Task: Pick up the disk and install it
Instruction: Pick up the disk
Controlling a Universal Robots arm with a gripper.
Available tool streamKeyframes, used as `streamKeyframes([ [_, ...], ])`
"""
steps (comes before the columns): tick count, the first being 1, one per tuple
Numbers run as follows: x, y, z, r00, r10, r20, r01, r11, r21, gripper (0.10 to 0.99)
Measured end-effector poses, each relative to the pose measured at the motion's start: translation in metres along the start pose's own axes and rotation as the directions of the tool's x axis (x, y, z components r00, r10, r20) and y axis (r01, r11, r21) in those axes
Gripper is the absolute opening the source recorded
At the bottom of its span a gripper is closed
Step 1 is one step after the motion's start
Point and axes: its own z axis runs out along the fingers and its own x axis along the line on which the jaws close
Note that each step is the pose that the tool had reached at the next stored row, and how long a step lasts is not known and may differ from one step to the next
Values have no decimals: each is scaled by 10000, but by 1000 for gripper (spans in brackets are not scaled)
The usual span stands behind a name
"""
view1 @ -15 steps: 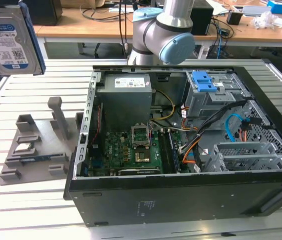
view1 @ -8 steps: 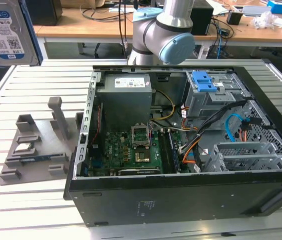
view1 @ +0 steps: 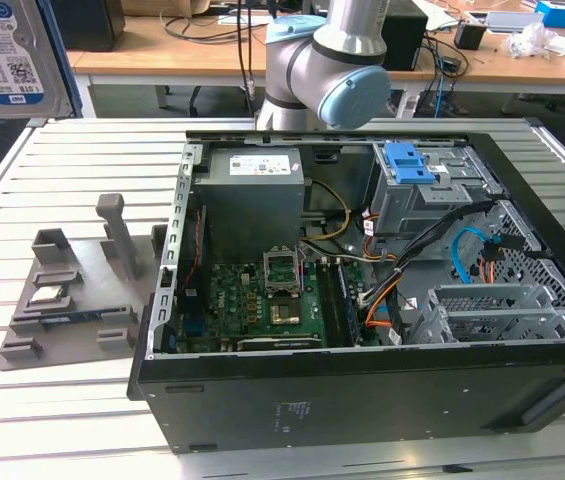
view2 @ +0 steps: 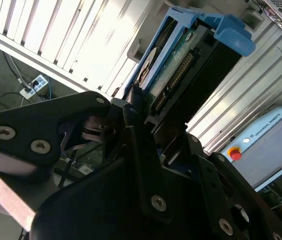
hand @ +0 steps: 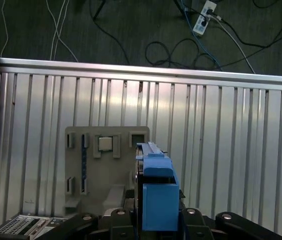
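Note:
The disk [hand: 155,192] is a silver drive in a blue plastic carrier. In both wrist views it stands edge-on between the black fingers of my gripper [hand: 158,220], which is shut on it. Its green circuit board and connector row face out in the second wrist view, where the disk [view2: 180,65] sticks out past the gripper [view2: 160,120]. In the exterior view the disk [view1: 7,50] hangs high at the far left, label side showing. It is up in the air, well clear of the open computer case [view1: 362,410].
The grey fixture [view1: 72,290] with slots and a post lies on the slatted aluminium table [view1: 22,420], to the left of the disk in the first wrist view. Inside the case are the grey power supply [view1: 252,190], the motherboard [view1: 272,300] and a drive cage with a blue latch [view1: 409,163].

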Motion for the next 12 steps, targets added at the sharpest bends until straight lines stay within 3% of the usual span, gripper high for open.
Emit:
streamKeyframes([
  [5,-4,3,-91,10000,0,0,0,10000,-1,369],
  [10,-8,10,-256,10000,0,0,0,10000,1,369],
  [12,-9,10,-264,10000,0,9,0,10000,3,369],
])
